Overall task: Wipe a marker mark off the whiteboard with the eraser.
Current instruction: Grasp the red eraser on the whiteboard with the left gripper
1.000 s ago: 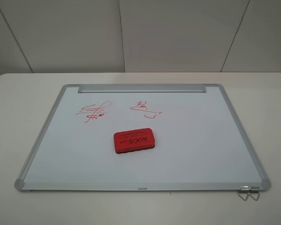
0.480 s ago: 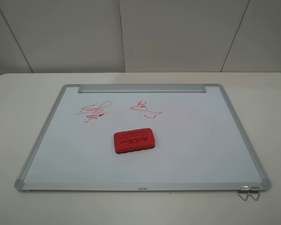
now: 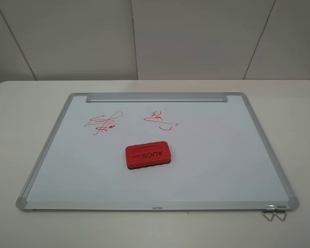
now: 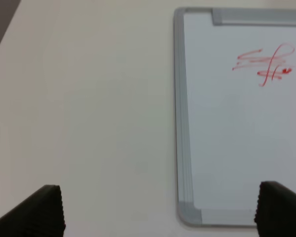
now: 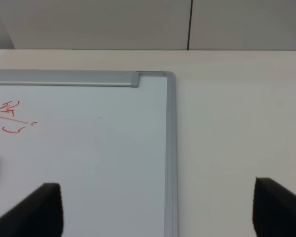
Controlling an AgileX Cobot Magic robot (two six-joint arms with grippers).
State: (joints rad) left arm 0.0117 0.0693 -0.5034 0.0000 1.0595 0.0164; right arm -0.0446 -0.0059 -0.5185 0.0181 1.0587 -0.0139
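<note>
Red rectangular eraser (image 3: 148, 154) waits on your silver-framed whiteboard (image 3: 222, 160), handy to the dense red scribble (image 3: 103, 123); left hand (image 4: 163, 197), right hand (image 5: 159, 195) both spread, empty.

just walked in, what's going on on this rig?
Nothing is being handled yet. The eraser lies untouched on the whiteboard, in front of the dense scribble and the sparser squiggle, neither wiped. The left tool and right tool are both open and empty, facing the board's left and right edges.
</note>
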